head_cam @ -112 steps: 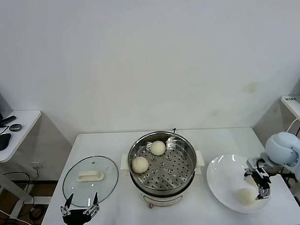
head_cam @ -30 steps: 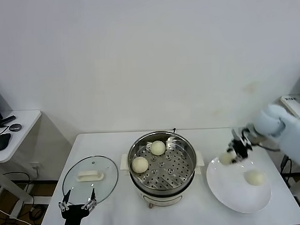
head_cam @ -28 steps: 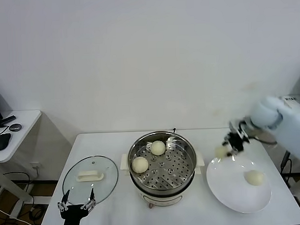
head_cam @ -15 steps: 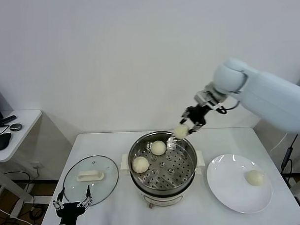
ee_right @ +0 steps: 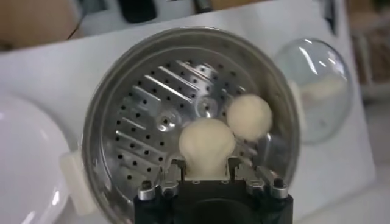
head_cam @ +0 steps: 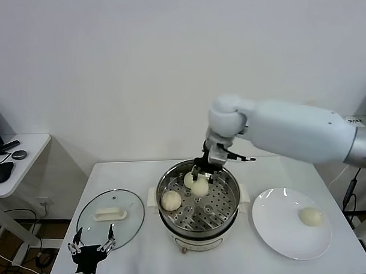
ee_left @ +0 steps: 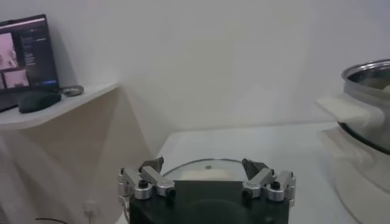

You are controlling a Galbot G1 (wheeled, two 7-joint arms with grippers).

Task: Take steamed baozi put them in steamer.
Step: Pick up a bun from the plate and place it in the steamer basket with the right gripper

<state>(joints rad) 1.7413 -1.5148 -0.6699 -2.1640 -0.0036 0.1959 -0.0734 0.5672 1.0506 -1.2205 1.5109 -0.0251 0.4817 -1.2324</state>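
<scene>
My right gripper (head_cam: 203, 176) is shut on a cream-white steamed baozi (head_cam: 200, 187), holding it just above the perforated floor of the steel steamer (head_cam: 198, 224). The right wrist view shows this baozi (ee_right: 206, 143) pinched between the fingers (ee_right: 172, 171). A second baozi (head_cam: 171, 200) lies in the basket's left part. Another baozi (head_cam: 188, 179) peeks out behind the held one. One more baozi (head_cam: 311, 216) rests on the white plate (head_cam: 282, 230). My left gripper (head_cam: 90, 247) hangs open and empty at the table's front left.
The glass lid (head_cam: 109, 215) with its cream handle lies flat left of the steamer, just beyond the left gripper (ee_left: 207, 173). A side table with a mouse (head_cam: 1, 172) stands at the far left. The cooker's cream handle (head_cam: 243, 194) sticks out toward the plate.
The right arm has carried the baozi from over the plate leftward, past the steamer's far rim, and brought it over the basket. The left gripper has stayed put.
</scene>
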